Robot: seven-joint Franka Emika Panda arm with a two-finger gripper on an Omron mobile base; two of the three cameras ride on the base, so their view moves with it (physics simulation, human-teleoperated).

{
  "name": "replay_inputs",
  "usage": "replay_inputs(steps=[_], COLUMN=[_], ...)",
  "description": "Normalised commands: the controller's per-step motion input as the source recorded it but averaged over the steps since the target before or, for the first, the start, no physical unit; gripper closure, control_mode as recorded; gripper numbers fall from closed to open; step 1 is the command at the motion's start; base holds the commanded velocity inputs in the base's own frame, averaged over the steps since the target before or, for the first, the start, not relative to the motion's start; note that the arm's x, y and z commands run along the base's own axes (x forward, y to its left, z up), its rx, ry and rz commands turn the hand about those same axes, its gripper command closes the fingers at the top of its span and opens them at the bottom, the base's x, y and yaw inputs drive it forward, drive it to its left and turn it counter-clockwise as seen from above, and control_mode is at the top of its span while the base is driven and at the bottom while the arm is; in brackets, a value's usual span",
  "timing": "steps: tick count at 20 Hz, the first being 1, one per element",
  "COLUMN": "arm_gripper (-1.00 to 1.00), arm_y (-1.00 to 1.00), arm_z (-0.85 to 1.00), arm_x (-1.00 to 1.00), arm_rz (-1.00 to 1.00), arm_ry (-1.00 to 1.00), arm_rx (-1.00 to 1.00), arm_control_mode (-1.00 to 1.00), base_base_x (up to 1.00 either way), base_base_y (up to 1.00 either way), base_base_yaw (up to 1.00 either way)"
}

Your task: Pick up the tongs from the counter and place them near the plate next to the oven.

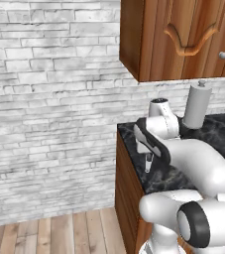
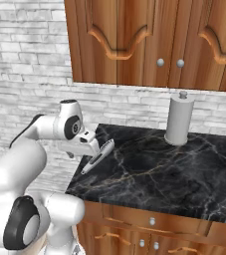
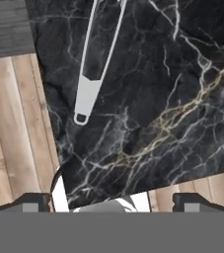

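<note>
The silver-grey tongs [image 2: 99, 155] lie flat on the black marble counter [image 2: 174, 169], close to its left edge. In the hand view the tongs [image 3: 90, 79] run from the top down to their joined end, up and left of my gripper [image 3: 118, 203]. My gripper [image 2: 90, 148] hovers well above the counter's left rim, open, with nothing between its fingers. From the left base view the gripper [image 1: 143, 147] hangs over the counter corner, and a bit of the tongs [image 1: 148, 162] shows below it. The plate is out of view.
A tall grey cylinder on a stand [image 2: 179, 122] is at the back of the counter near the brick wall. Wooden wall cabinets [image 2: 149, 40] hang above. Left of the counter edge the drop goes to a wooden floor [image 1: 44, 230].
</note>
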Motion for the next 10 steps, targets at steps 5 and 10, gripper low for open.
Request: replay_inputs(steps=[5, 10], arm_gripper=[-1.0, -1.0], arm_y=[-0.29, 0.0], arm_z=[-0.4, -0.3], arm_x=[0.41, 0.46], arm_rz=[0.0, 0.0], arm_ry=[0.13, 0.05], arm_rx=[0.0, 0.0], arm_control_mode=[-1.0, -1.0], base_base_x=[0.0, 0.0], base_base_y=[0.0, 0.0], base_base_yaw=[0.0, 0.0])
